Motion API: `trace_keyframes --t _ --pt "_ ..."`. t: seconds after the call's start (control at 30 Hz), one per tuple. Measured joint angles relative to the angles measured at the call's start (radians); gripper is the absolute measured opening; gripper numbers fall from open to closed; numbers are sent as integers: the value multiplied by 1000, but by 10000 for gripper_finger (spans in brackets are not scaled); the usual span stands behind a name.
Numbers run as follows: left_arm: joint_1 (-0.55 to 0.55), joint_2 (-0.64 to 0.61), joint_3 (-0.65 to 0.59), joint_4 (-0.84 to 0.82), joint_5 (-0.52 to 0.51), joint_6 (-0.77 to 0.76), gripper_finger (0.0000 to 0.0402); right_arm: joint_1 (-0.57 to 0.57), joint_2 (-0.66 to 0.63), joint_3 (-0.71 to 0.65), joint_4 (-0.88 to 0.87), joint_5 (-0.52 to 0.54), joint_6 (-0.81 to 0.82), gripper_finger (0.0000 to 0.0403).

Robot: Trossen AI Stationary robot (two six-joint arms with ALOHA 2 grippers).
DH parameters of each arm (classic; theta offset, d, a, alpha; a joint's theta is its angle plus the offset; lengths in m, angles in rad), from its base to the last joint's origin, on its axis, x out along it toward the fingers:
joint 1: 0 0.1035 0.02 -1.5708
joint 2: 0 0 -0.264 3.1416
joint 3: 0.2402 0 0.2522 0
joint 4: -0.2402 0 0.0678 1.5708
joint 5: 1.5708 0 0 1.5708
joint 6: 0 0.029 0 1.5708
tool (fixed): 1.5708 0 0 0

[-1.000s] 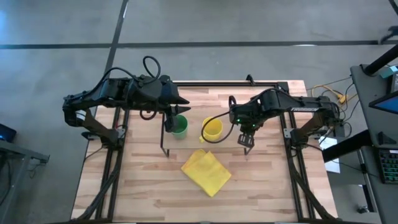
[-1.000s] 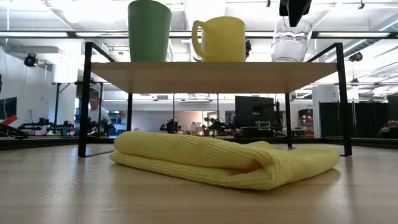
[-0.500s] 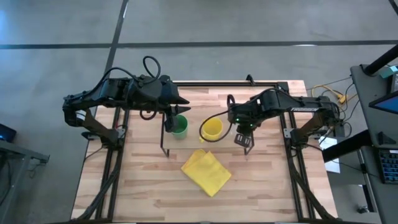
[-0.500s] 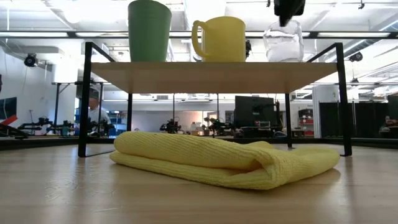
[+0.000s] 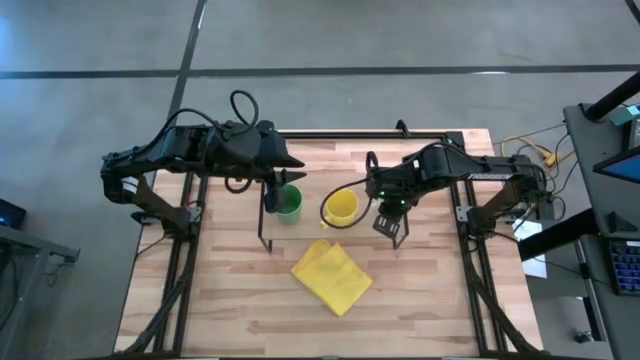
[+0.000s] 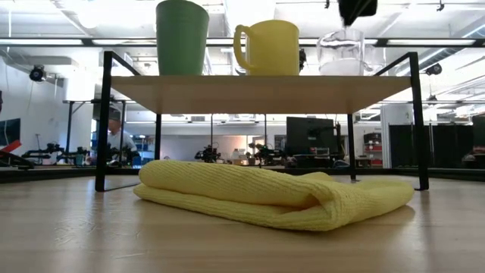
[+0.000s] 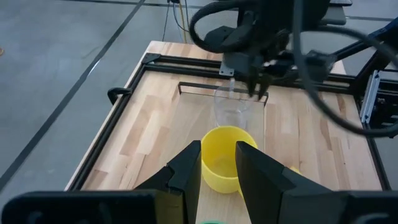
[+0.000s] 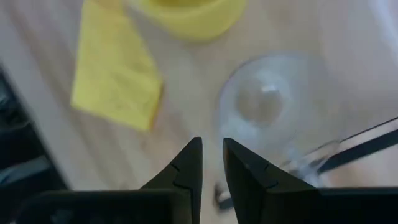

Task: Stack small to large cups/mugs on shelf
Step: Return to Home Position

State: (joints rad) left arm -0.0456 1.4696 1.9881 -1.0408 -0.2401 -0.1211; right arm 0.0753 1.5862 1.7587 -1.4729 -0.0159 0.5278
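The shelf (image 6: 258, 85) carries three vessels in a row. The green cup (image 6: 182, 36) is on the left, the yellow mug (image 6: 271, 47) is in the middle with its handle to the left, and the clear glass cup (image 6: 341, 54) is on the right, close to the mug. My right gripper (image 6: 356, 15) is above the glass cup (image 8: 270, 102), its fingers a narrow gap apart at the rim. My left gripper (image 5: 278, 190) hovers over the green cup (image 5: 289, 203) with its fingers slightly apart and nothing between them. It faces the mug (image 7: 227, 155). My right gripper has the glass cup's rim (image 8: 224, 124) between its two fingers, on the side away from the mug, one finger inside and one outside. The fingers come from above, pointing down. The cup stays upright. The shelf's front edge hides its bottom in the low view.
A folded yellow cloth (image 5: 331, 275) lies on the table in front of the shelf, toward the near edge. The shelf's thin black legs (image 6: 101, 121) stand on the wooden table. Black rails (image 5: 340, 134) run along the table's far edge.
My right gripper has gone toward the table's left, toward the yellow mug, taking the glass cup with it. The cup has stayed upright and now stands closer to the mug.
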Motion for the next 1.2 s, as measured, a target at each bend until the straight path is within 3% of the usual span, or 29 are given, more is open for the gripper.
trace_keyframes --t 0.5,0.67,0.77,0.9,1.0,1.2 --pt "-8 -65 -1 -7 2 -53 86 69 -161 119 -42 -29 26 54" --pt "-7 -87 -1 -131 1 -58 86 83 -236 87 -25 207 -74 52" --pt "-7 -104 -7 -275 -12 -171 86 100 -307 36 17 318 -99 53" --pt "-8 -150 -29 -387 -141 -371 86 134 -437 -73 155 323 -148 54" --pt "-13 -215 -81 -348 -216 -398 86 154 -559 -177 254 323 -152 54" --pt "-14 -378 -270 -183 -219 -396 86 165 -832 -446 462 323 -135 54"
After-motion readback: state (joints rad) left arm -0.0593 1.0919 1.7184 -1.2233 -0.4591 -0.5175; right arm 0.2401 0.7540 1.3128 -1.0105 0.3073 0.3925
